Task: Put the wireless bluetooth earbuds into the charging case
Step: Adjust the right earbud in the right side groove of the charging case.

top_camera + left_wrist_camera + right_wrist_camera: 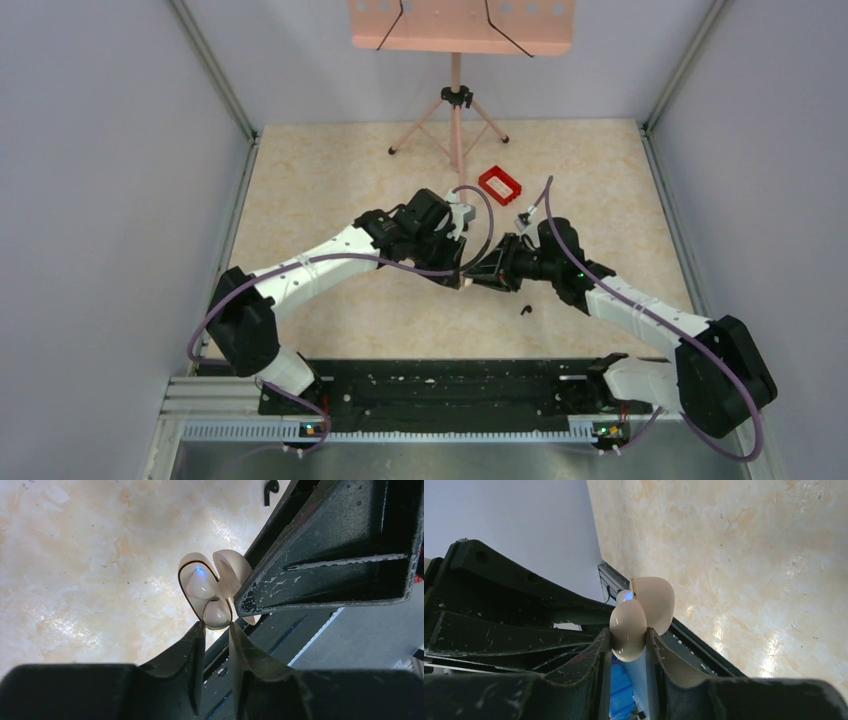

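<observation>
The charging case [205, 592] looks pale cream here, with its lid open and a blue light inside. It is held in the air between both grippers. My left gripper [217, 626] pinches the end of its lower half. My right gripper [628, 637] is shut on the other rounded half [629, 627], and its finger [320, 550] crosses the left wrist view. From the top camera the grippers meet at the table's middle [468, 275]. One tiny black hooked earbud [524, 311] lies on the table near the right arm; it also shows in the left wrist view [270, 489]. The second earbud is not in view.
A red rectangular tray [500, 185] lies behind the grippers. A pink music stand [456, 100] stands on its tripod at the back. Grey walls close in the beige table [330, 180] on three sides. The black rail [440, 395] runs along the near edge.
</observation>
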